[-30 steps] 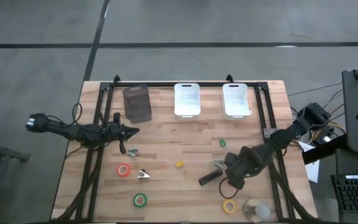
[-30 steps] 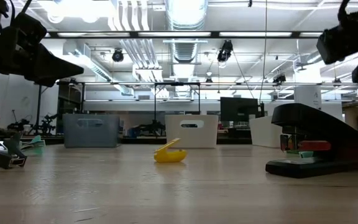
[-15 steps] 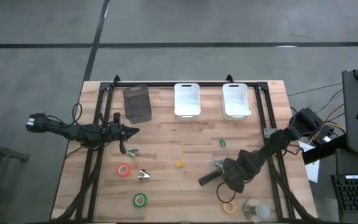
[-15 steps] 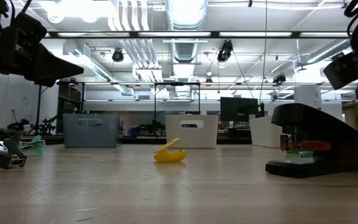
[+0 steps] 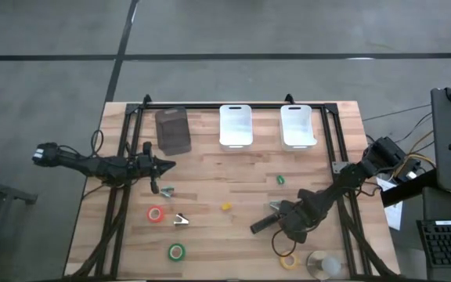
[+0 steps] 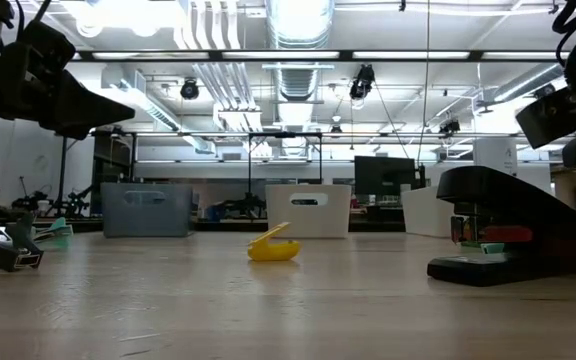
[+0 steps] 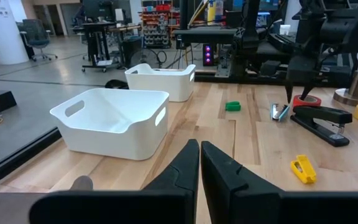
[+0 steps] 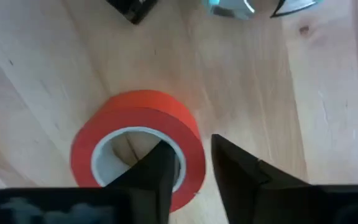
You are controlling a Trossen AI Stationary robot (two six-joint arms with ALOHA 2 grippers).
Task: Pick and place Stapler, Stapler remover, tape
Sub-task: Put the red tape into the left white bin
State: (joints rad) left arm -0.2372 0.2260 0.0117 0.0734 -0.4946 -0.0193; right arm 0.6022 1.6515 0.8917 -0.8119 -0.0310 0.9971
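An orange-red tape roll point(image 8: 135, 124) lies flat on the wooden table just beside the black stapler point(image 5: 262, 224), and my right gripper point(image 8: 190, 144) points down onto it, closing on its wall. A silvery stapler remover point(image 5: 276, 207) lies next to the stapler. The high view shows none of this roll point(image 5: 280, 245), hidden under my right gripper point(image 5: 290, 229). A yellow tape roll point(image 5: 290, 261), a red one point(image 5: 156, 214) and a green one point(image 5: 177, 251) lie flat elsewhere. My left gripper point(image 5: 171, 164) hangs shut above the table's left part, holding nothing. My right gripper has the orange-red roll's wall point(image 8: 194, 134) between its two fingers: one finger point(image 8: 151, 171) stands inside the open centre, the other point(image 8: 241, 168) outside the rim. The fingers come from above, pointing down. The roll lies flat on the table.
Two white bins point(image 5: 236, 125) point(image 5: 297, 125) and a dark grey bin point(image 5: 172, 130) stand along the far edge. Small silvery claw pieces point(image 5: 167, 190) point(image 5: 182, 220), a yellow bit point(image 5: 225, 207) and a green bit point(image 5: 280, 179) lie mid-table. A clear round thing point(image 5: 323, 265) sits at the near right.
My right gripper has sunk toward the table, coming down over the orange-red tape roll beside the stapler. The roll and the stapler have stayed where they were.
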